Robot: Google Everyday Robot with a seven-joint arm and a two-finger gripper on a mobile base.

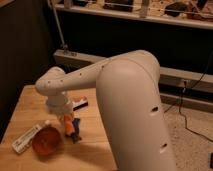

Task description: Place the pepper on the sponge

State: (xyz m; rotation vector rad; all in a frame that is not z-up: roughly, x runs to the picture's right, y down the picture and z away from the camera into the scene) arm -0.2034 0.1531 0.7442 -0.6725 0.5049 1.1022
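Note:
My gripper (68,121) hangs under the white wrist (56,94), over the left half of the wooden table (25,107). It is shut on the pepper (67,126), which points downward between the fingers, its dark end low near the tabletop. A patch of the deep-blue sponge (76,123) shows right beside the pepper on its right. The two seem to touch, but I cannot tell whether the pepper rests on the sponge. The wrist hides the upper part of the gripper.
A round orange-red bowl (46,141) sits just left of the gripper, with a white tube (27,138) beside it. A small white-and-dark item (80,103) lies behind the sponge. My bulky white arm (132,105) covers the table's right side.

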